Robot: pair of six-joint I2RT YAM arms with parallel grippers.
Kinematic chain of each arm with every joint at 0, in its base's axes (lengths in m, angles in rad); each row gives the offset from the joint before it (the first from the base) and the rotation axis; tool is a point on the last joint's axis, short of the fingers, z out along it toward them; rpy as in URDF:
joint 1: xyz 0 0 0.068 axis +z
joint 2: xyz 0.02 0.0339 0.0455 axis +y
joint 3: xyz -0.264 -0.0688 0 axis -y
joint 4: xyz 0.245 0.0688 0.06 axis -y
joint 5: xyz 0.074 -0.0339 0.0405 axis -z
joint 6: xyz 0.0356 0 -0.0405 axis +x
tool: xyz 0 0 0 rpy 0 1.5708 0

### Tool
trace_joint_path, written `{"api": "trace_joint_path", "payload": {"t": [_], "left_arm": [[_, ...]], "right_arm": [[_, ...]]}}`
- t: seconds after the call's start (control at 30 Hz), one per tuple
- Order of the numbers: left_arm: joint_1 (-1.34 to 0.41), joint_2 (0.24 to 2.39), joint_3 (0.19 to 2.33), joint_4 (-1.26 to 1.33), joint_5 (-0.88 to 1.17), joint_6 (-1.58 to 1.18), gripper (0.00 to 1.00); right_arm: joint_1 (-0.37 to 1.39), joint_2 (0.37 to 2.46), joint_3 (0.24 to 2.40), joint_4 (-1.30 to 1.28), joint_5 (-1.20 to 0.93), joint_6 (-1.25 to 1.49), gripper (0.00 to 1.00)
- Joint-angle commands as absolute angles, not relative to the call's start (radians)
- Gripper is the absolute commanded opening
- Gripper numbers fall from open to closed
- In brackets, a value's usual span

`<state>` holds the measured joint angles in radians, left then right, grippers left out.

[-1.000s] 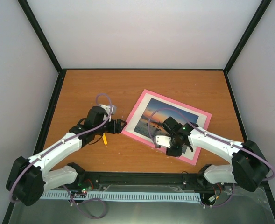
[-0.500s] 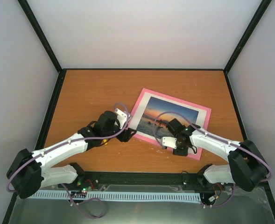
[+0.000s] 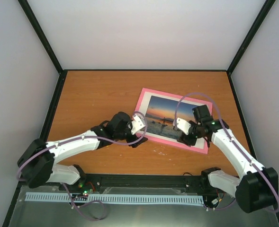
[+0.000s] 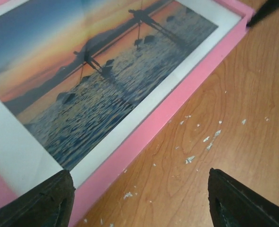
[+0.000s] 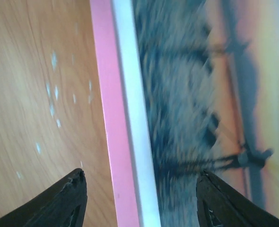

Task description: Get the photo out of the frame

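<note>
The pink frame (image 3: 165, 140) lies flat on the wooden table, right of centre, with the sunset photo (image 3: 165, 116) inside it behind a white mat. My left gripper (image 3: 139, 138) is open at the frame's near left corner. In the left wrist view its open tips (image 4: 139, 208) straddle the frame's near edge (image 4: 177, 99), and the photo (image 4: 96, 71) lies beyond. My right gripper (image 3: 185, 138) is open over the near edge further right. In the right wrist view its tips (image 5: 141, 203) straddle the pink edge (image 5: 108, 118), the mat (image 5: 134, 118) and the blurred photo (image 5: 201, 94). Neither holds anything.
Small white flecks (image 3: 160, 150) lie on the wood (image 4: 234, 94) in front of the frame. A black fingertip (image 4: 272, 9) shows at the frame's near right corner in the left wrist view. Black-edged enclosure walls ring the table. Purple cables loop over both wrists.
The frame has turned squarer to the table and shifted back. My left gripper moved right to its near left corner. My right gripper moved back and slightly right.
</note>
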<state>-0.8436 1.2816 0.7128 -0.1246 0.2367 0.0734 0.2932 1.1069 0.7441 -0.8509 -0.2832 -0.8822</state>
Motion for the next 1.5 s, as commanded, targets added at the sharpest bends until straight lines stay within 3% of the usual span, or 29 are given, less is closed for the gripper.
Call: {"api": "trace_joint_path", "payload": {"t": [0.0,0.1,0.23,0.47,0.6,0.7,0.97,1.47], "left_arm": [[-0.856,1.39,0.792,-0.057,0.313,0.258,0.71],[-0.856,1.472,0.832,-0.051,0.426,0.353,0.58],[-0.859,1.555,0.853,-0.018,0.44,0.368,0.55],[-0.88,1.622,0.892,0.019,0.386,0.385,0.51],[-0.891,1.706,0.967,-0.031,0.326,0.379,0.49],[-0.896,1.791,1.094,-0.152,0.322,0.358,0.39],[-0.963,1.85,1.077,-0.086,0.343,0.437,0.42],[-1.024,1.903,0.988,0.068,0.025,0.506,0.37]], "right_arm": [[0.198,1.068,0.798,-0.764,-0.619,-0.679,0.61],[0.143,1.046,0.725,-0.59,-0.66,-0.606,0.61],[0.141,1.039,0.713,-0.485,-0.439,-0.532,0.6],[0.132,1.081,0.878,-0.602,-0.45,-0.41,0.61],[0.118,1.06,0.8,-0.513,-0.558,-0.44,0.62],[0.118,1.077,0.768,-0.499,-0.492,-0.471,0.65],[0.118,1.088,0.772,-0.498,-0.513,-0.463,0.66],[0.118,1.117,0.775,-0.503,-0.51,-0.467,0.66]]}}
